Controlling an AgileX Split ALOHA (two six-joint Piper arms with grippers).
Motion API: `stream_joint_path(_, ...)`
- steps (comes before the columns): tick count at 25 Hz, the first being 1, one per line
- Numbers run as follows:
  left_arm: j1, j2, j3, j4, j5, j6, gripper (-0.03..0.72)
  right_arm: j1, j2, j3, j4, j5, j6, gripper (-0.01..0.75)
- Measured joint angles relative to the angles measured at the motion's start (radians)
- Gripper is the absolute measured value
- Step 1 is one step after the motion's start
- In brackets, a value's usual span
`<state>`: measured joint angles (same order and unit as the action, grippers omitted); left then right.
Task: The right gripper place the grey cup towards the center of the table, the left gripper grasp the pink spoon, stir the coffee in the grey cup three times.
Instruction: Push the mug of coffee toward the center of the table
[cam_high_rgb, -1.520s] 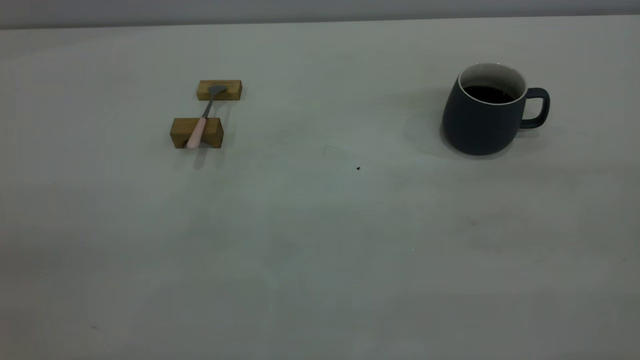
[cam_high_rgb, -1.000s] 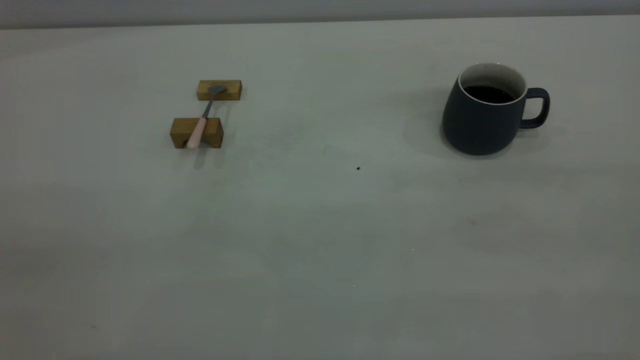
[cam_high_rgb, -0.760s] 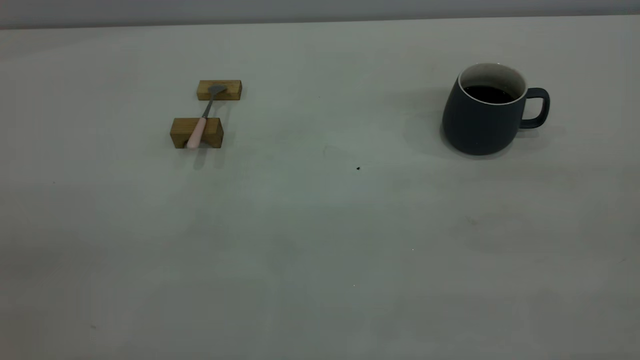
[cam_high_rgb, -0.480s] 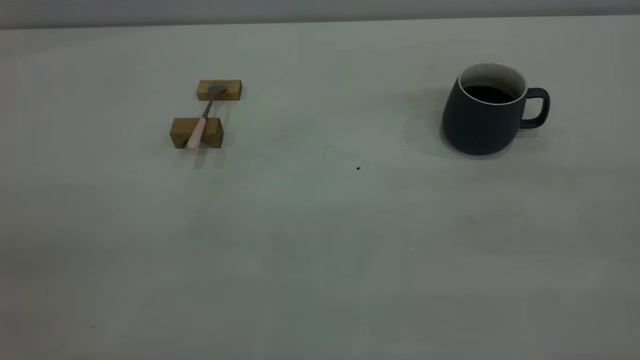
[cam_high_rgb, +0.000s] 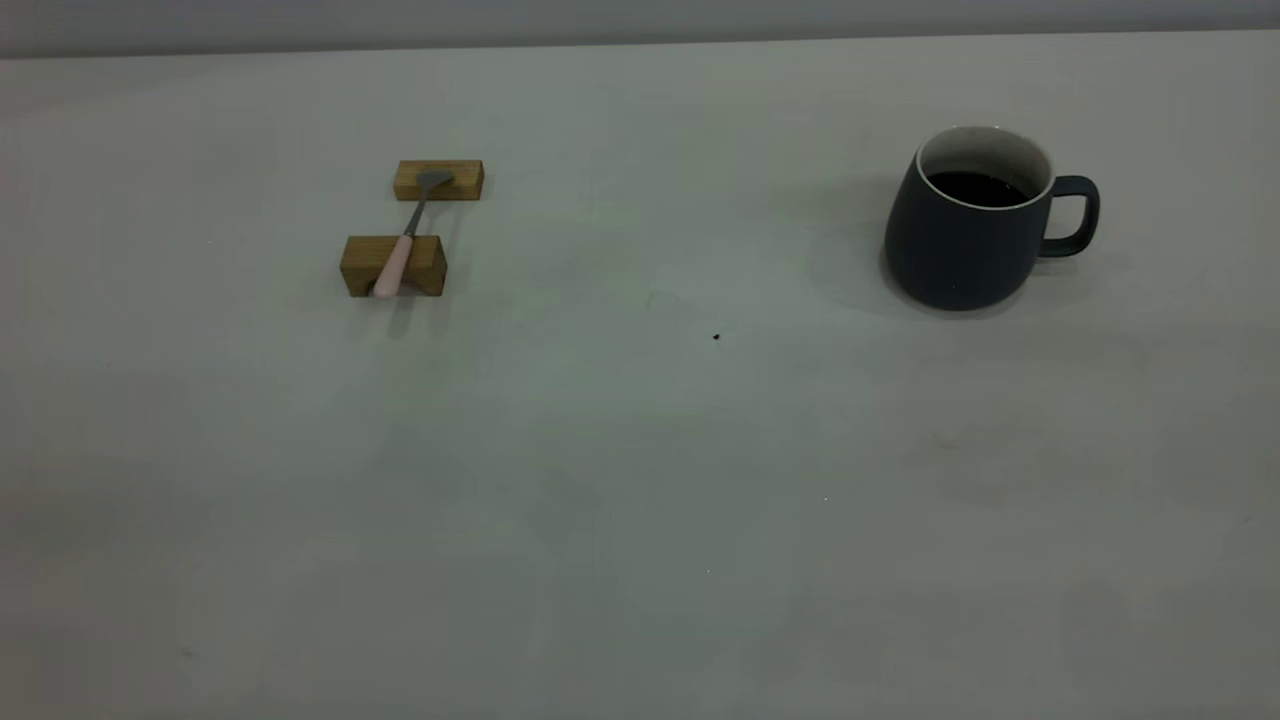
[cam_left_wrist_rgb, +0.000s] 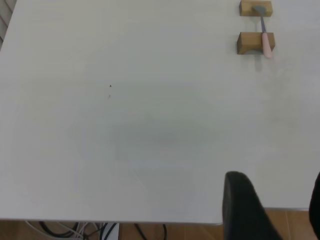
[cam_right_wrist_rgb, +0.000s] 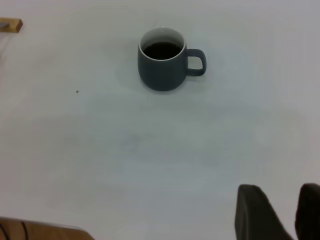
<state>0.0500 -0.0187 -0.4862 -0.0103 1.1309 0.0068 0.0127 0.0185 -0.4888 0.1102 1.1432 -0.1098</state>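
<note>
Your rounded slate-grey matte cup (cam_high_rgb: 965, 225) with the loop handle stands upright at about two o'clock on the pale grey-white matte table (cam_high_rgb: 640, 480), well off the centre, its handle pointing to three o'clock and the glossy dark coffee (cam_high_rgb: 975, 187) sitting below the pale rim. The slim pink-handled spoon (cam_high_rgb: 405, 240) with the grey metal neck lies at about ten o'clock, bridged across two small wooden blocks (cam_high_rgb: 393, 265), bowl on the far one, handle end overhanging the near one. Nothing has been grasped yet.

Your right gripper (cam_right_wrist_rgb: 280, 215) hangs near the table's near edge, well apart from the cup, fingers standing apart with a gap between them. Your left gripper (cam_left_wrist_rgb: 272, 205) hovers over its own near edge, far from the spoon, fingers likewise spread.

Watch the cup move first: a fast slide or a grip on the handle alone could tip it and slop coffee over the rim. Closing on the rounded body too high may let it slip. With the spoon, pressing down on the overhanging handle could lever the bowl up or knock a block away, so the spoon rolls off.

The table is plain and smooth, with faint smudges and a tiny dark speck (cam_high_rgb: 716, 337) near the centre. Beyond its near edge, wood-toned floor and some cables show in the wrist views
</note>
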Motion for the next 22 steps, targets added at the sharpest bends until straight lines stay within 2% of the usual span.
stream_joint_path(3,0.000,0.000,0.000,0.000,0.000,0.000,0.402,0.000,0.013,-0.007,-0.006,0.000,0.022,0.257)
stream_joint_path(6,0.000,0.000,0.000,0.000,0.000,0.000,0.402,0.000,0.087,-0.042,-0.006,-0.022,0.023,0.353)
stream_joint_path(10,0.000,0.000,0.000,0.000,0.000,0.000,0.402,0.000,0.307,-0.115,-0.048,-0.060,0.023,0.608)
stream_joint_path(12,0.000,0.000,0.000,0.000,0.000,0.000,0.402,0.000,0.448,-0.143,-0.073,-0.082,0.014,0.697)
stream_joint_path(15,0.000,0.000,0.000,0.000,0.000,0.000,0.402,0.000,0.647,-0.167,-0.084,-0.169,-0.032,0.725)
stream_joint_path(22,0.000,0.000,0.000,0.000,0.000,0.000,0.402,0.006,1.164,-0.253,-0.067,-0.398,-0.279,0.727)
